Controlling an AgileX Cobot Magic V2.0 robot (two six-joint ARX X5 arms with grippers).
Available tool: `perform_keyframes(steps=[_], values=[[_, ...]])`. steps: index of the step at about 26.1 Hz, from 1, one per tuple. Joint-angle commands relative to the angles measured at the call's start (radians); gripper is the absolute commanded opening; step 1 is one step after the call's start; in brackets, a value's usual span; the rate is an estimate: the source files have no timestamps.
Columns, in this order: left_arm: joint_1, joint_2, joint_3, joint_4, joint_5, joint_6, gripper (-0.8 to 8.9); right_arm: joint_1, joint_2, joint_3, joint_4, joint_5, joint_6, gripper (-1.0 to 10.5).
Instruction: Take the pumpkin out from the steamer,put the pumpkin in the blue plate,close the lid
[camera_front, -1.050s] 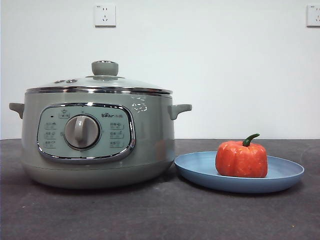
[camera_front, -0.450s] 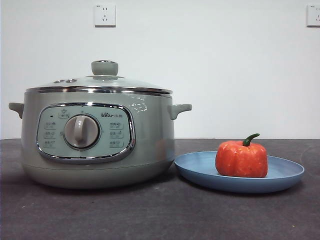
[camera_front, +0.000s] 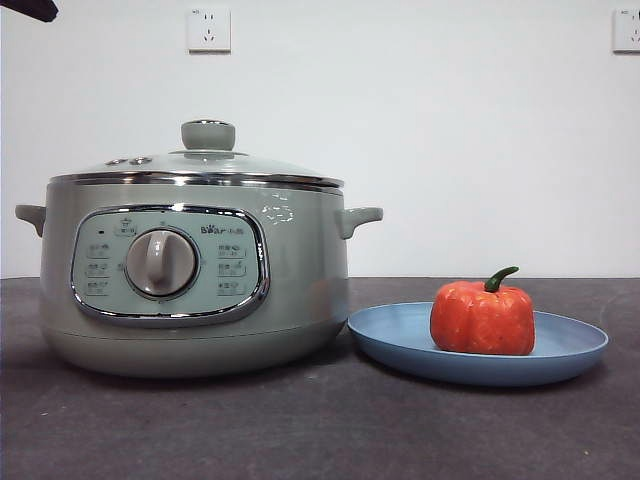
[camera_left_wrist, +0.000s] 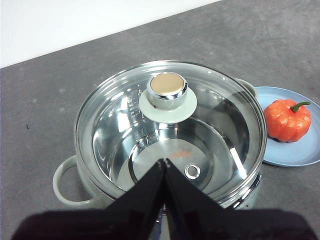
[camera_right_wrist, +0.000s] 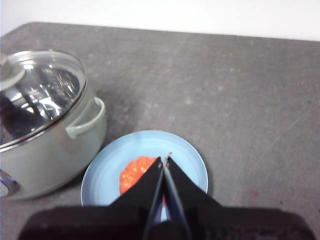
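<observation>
The sage-green steamer (camera_front: 190, 290) stands at the left with the glass lid (camera_front: 200, 165) resting on it, knob up. The lid also shows in the left wrist view (camera_left_wrist: 170, 125). The orange-red pumpkin (camera_front: 483, 317) sits upright in the blue plate (camera_front: 570, 355) right of the steamer. My left gripper (camera_left_wrist: 164, 162) is shut and empty, high above the steamer's near rim. My right gripper (camera_right_wrist: 164, 159) is shut and empty, high above the pumpkin (camera_right_wrist: 134, 175) in the plate (camera_right_wrist: 185, 160). A black tip (camera_front: 30, 9) of an arm shows at the front view's top left corner.
The dark grey table (camera_front: 320, 430) runs to a white wall with two sockets (camera_front: 208, 30). The steamer's side handle (camera_front: 358, 218) reaches toward the plate. Bare table lies in front of the steamer and plate.
A black arm tip has come into the front view's top left corner. The steamer, lid, pumpkin and plate stand as before.
</observation>
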Motion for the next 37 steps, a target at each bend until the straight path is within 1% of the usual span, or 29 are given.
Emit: perform_keyframes(steps=[1, 4, 7, 10, 13, 18, 20, 24, 26, 28, 32, 35, 37], values=[[-0.003, 0.000, -0.001, 0.004, -0.002, -0.008, -0.03, 0.000, 0.000, -0.004, -0.009, 0.003, 0.013, -0.2], [-0.004, -0.023, -0.001, -0.036, -0.002, -0.002, -0.03, 0.000, -0.001, -0.004, -0.014, 0.003, 0.013, -0.2], [0.027, -0.117, -0.002, -0.117, -0.033, 0.013, -0.03, 0.000, -0.001, -0.004, -0.021, 0.003, 0.013, -0.2], [0.097, -0.232, -0.010, -0.152, -0.009, -0.010, -0.03, 0.000, 0.000, -0.004, -0.036, 0.003, 0.013, -0.2], [0.191, -0.343, -0.043, -0.137, 0.002, -0.023, -0.03, 0.000, 0.000, -0.004, -0.047, 0.003, 0.013, -0.2], [0.328, -0.487, -0.185, -0.016, 0.002, -0.019, -0.03, 0.000, 0.000, -0.004, -0.046, 0.003, 0.013, -0.2], [0.378, -0.540, -0.307, 0.086, 0.003, -0.020, -0.03, 0.000, 0.000, -0.004, -0.046, 0.003, 0.013, -0.2], [0.412, -0.561, -0.566, 0.317, 0.003, -0.023, -0.03, 0.000, 0.000, -0.004, -0.047, 0.003, 0.013, -0.2], [0.418, -0.563, -0.667, 0.384, 0.003, -0.030, -0.03, 0.000, 0.000, -0.004, -0.047, 0.003, 0.013, -0.2], [0.419, -0.571, -0.723, 0.394, 0.002, -0.051, -0.03, 0.000, 0.000, -0.004, -0.046, 0.003, 0.013, -0.2], [0.422, -0.624, -0.774, 0.373, 0.003, -0.099, -0.03, 0.000, 0.000, -0.004, -0.046, 0.003, 0.013, -0.2], [0.441, -0.665, -0.780, 0.304, 0.003, -0.105, -0.03, 0.000, 0.000, -0.004, -0.046, 0.003, 0.013, -0.2], [0.453, -0.676, -0.780, 0.308, 0.010, -0.104, -0.03, 0.000, 0.000, -0.004, -0.046, 0.003, 0.013, -0.2]])
